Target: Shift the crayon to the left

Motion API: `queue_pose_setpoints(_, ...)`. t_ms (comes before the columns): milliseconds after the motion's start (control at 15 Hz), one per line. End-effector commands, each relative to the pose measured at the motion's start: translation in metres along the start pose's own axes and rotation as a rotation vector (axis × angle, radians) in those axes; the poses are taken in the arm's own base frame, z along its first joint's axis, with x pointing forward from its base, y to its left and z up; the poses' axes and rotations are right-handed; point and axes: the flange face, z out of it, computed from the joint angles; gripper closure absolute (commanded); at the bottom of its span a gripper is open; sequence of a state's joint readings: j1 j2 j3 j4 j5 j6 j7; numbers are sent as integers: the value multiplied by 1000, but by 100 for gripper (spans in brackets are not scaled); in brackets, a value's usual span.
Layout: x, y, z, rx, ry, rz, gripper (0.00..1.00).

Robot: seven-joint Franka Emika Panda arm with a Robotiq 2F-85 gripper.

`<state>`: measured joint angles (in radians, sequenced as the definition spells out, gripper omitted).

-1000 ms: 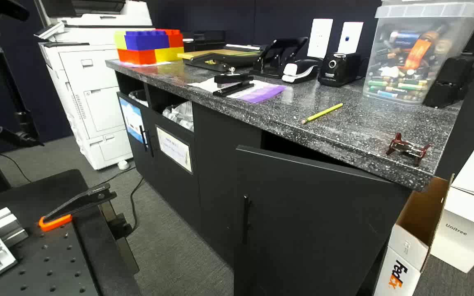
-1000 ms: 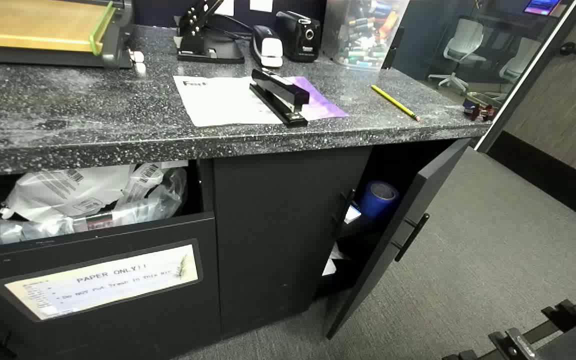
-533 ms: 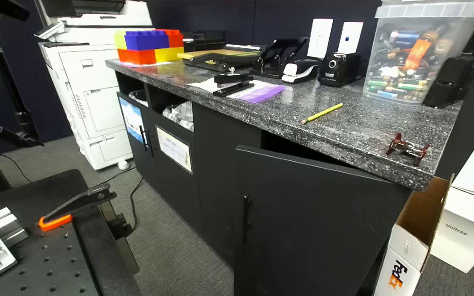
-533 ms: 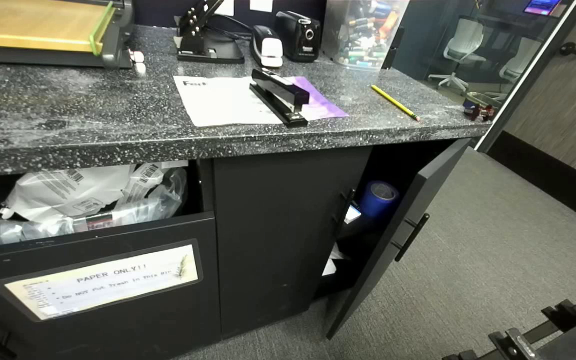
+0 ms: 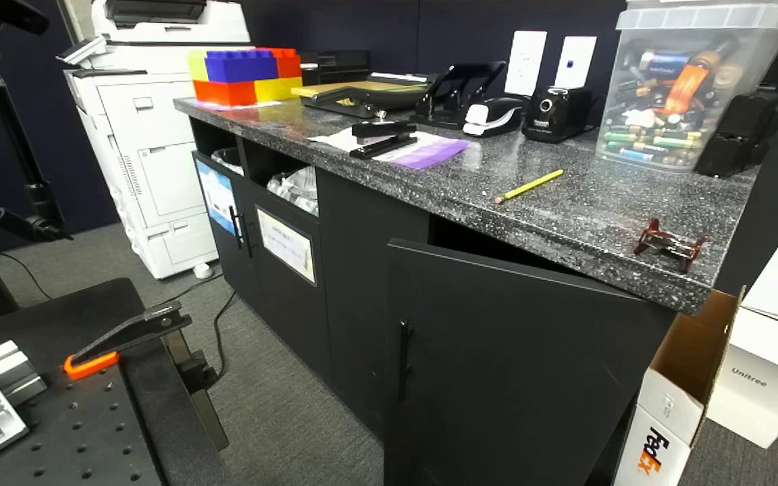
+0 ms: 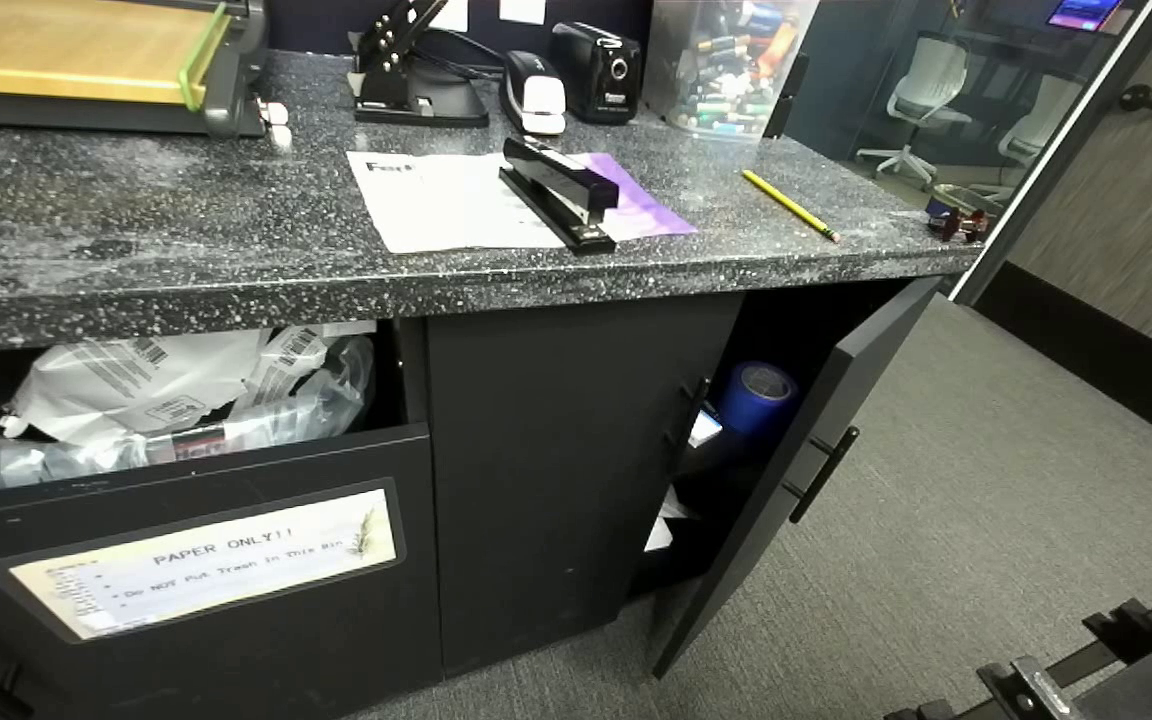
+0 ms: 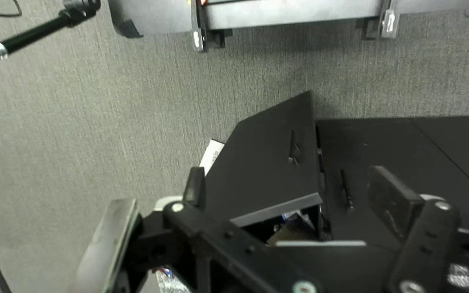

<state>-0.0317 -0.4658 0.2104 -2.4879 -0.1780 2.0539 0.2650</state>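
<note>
The crayon, a thin yellow pencil-like stick, lies on the speckled dark counter in both exterior views (image 5: 529, 186) (image 6: 789, 204). It lies near the counter's front edge, above the open cabinet door, to the right of the purple and white sheet. The crayon does not show in the wrist view. My gripper (image 7: 295, 193) shows only in the wrist view. Its two fingers (image 7: 195, 188) stand wide apart with nothing between them. Beyond them are the open cabinet door and the floor. The gripper is out of sight in both exterior views.
A black stapler (image 6: 561, 195) stands on the paper sheet (image 6: 436, 200). A small dark red object (image 5: 670, 244) lies near the counter's right corner. A clear bin (image 5: 666, 88) of batteries stands behind. The cabinet door (image 5: 510, 358) juts open below the counter (image 5: 598, 202).
</note>
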Motion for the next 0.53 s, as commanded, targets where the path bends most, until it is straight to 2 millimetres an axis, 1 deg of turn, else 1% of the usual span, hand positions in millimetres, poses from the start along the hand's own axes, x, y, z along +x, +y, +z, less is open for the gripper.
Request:
queue_pose_setpoints(0,72,-14,-18,-9,-12,-62,0)
queue_pose_setpoints(133,108,-17,-20,-5,-5,-83,0)
queue_pose_setpoints(267,142,-17,-15,-3,-10,-94,0)
queue_pose_setpoints(467,195,-11,1,16,-15,-99,0)
